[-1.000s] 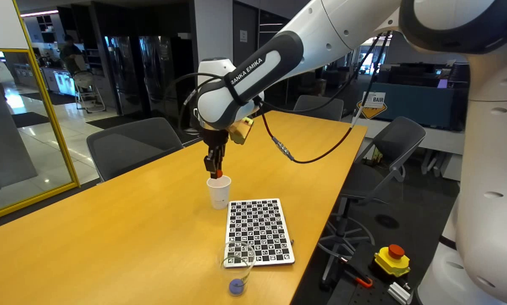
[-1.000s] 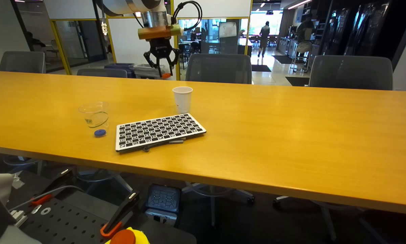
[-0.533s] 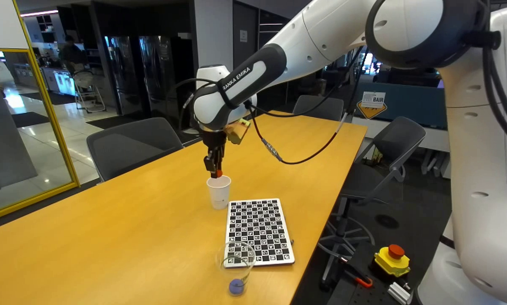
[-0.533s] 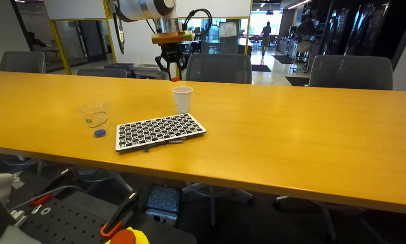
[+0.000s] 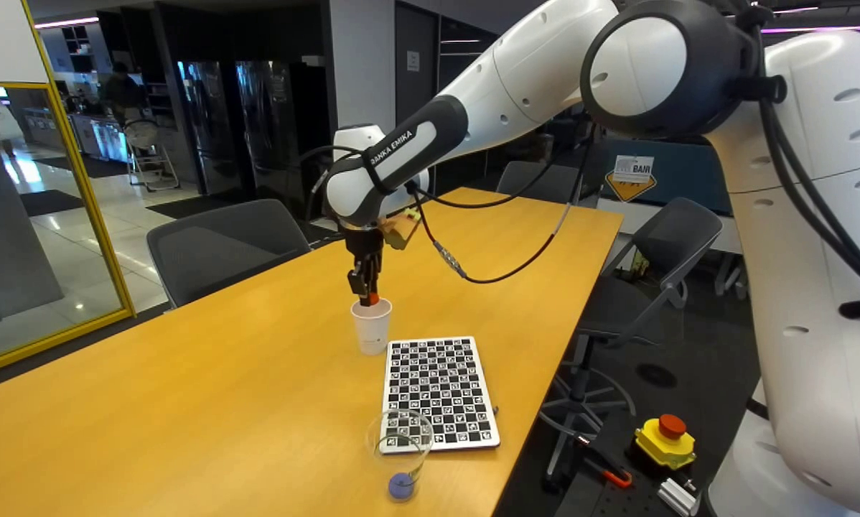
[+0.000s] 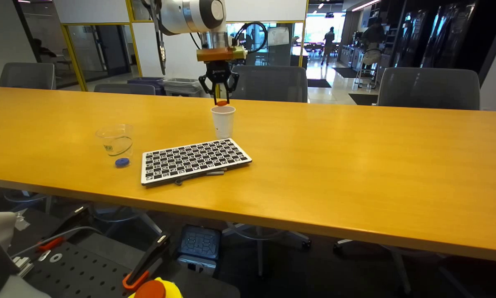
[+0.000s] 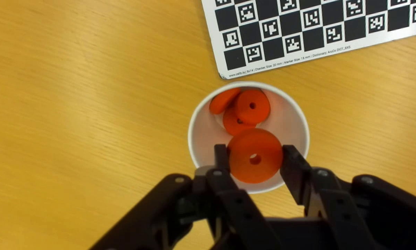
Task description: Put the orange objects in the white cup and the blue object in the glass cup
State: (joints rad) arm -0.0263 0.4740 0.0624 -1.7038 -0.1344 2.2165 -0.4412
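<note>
While my end effector [image 7: 255, 156] is clamped on an orange disc [image 7: 244, 170], I have that disc just over the mouth of the white cup [image 7: 204, 142]. Down inside the cup lie three more orange discs [image 7: 260, 113], partly overlapping. Just beside it, the checkered board [image 7: 312, 38] lies on the counter [image 7: 90, 104]. Farther from my grip, in both exterior views, the blue disc [image 6: 122, 162] sits at the bottom of the clear glass cup [image 6: 114, 141]. Beyond the counter's far edge stand grey chairs [image 6: 428, 89].

Four orange discs [image 7: 255, 147] show, with one blue disc [image 6: 122, 162], one white cup [image 6: 224, 124], one clear cup [image 6: 116, 144], one checkered board [image 6: 196, 160].
</note>
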